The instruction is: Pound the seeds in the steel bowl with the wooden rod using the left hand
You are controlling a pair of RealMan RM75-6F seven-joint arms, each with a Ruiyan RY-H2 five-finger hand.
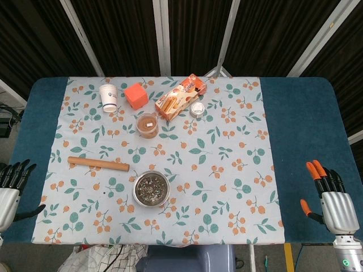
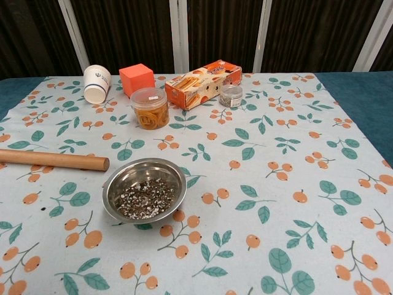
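Observation:
A steel bowl [image 1: 151, 188] [image 2: 145, 190] with dark and pale seeds sits on the floral cloth near the front edge. The wooden rod [image 1: 98, 164] [image 2: 52, 160] lies flat just left of and behind the bowl. My left hand [image 1: 10, 190] is at the far left bottom of the head view, off the cloth, fingers apart and holding nothing. My right hand [image 1: 330, 195] is at the far right bottom over the blue table, fingers spread and empty. Neither hand shows in the chest view.
At the back of the cloth stand a white paper cup [image 1: 108, 97], an orange cube [image 1: 136, 95], a clear jar of orange contents [image 1: 147, 125], a snack box [image 1: 181, 96] and a small lidded jar [image 1: 197, 109]. Blue table [image 1: 306, 124] borders the cloth.

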